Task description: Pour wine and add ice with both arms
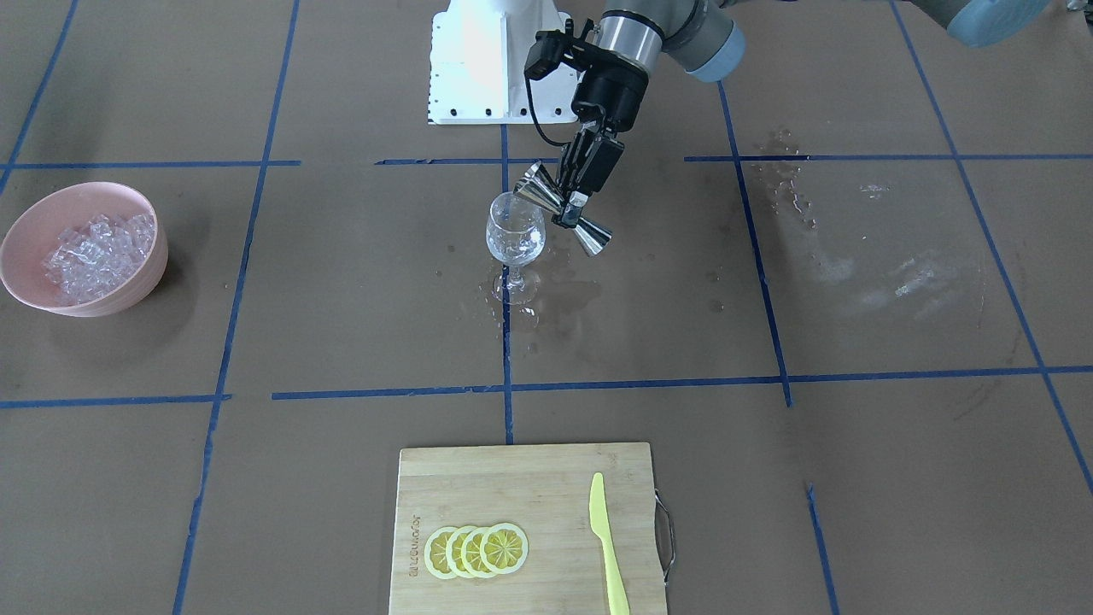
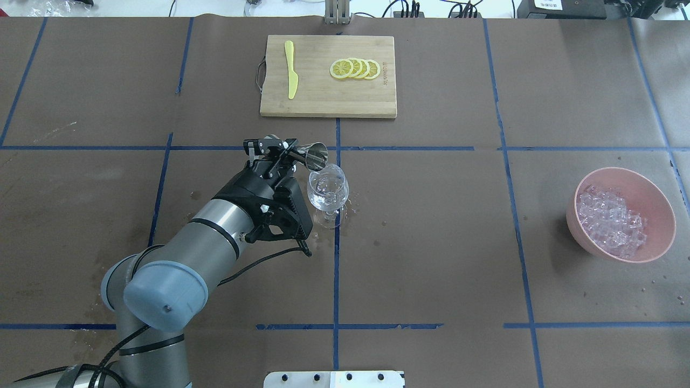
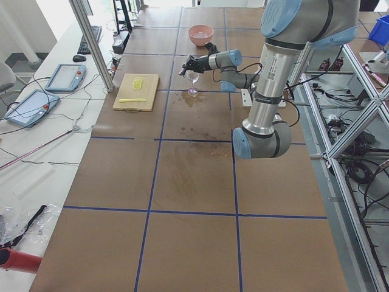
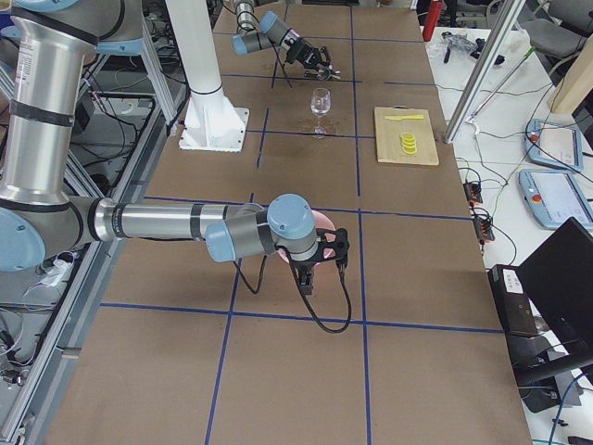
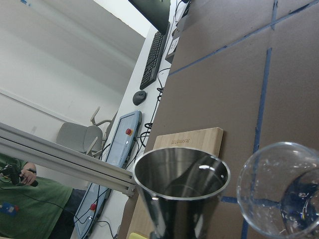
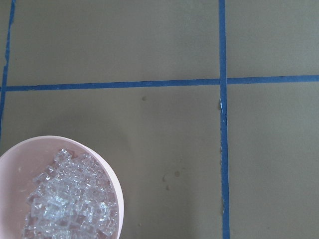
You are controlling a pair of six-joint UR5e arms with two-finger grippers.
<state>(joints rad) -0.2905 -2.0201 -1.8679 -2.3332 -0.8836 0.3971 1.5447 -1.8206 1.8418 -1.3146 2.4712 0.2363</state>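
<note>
My left gripper [image 1: 574,205] is shut on a steel double jigger [image 1: 564,209], tilted with one mouth at the rim of the clear stemmed wine glass [image 1: 515,235]. In the overhead view the gripper [image 2: 285,153] holds the jigger [image 2: 315,155] just left of the glass [image 2: 327,191]. A little clear wine [image 2: 325,198] shows in the glass bowl. The left wrist view shows the jigger's mouth [image 5: 182,174] empty beside the glass rim [image 5: 281,189]. The ice [image 2: 612,218] lies heaped in a pink bowl [image 2: 655,194]. My right gripper [image 4: 310,278] hangs near that bowl; it is open.
A bamboo cutting board [image 2: 323,97] holds lemon slices [image 2: 356,68] and a yellow knife [image 2: 291,75] at the far side. Wet splashes [image 1: 555,295] surround the glass foot. The white robot base [image 1: 495,68] stands behind the glass. The right wrist view shows the bowl rim [image 6: 107,164] at lower left.
</note>
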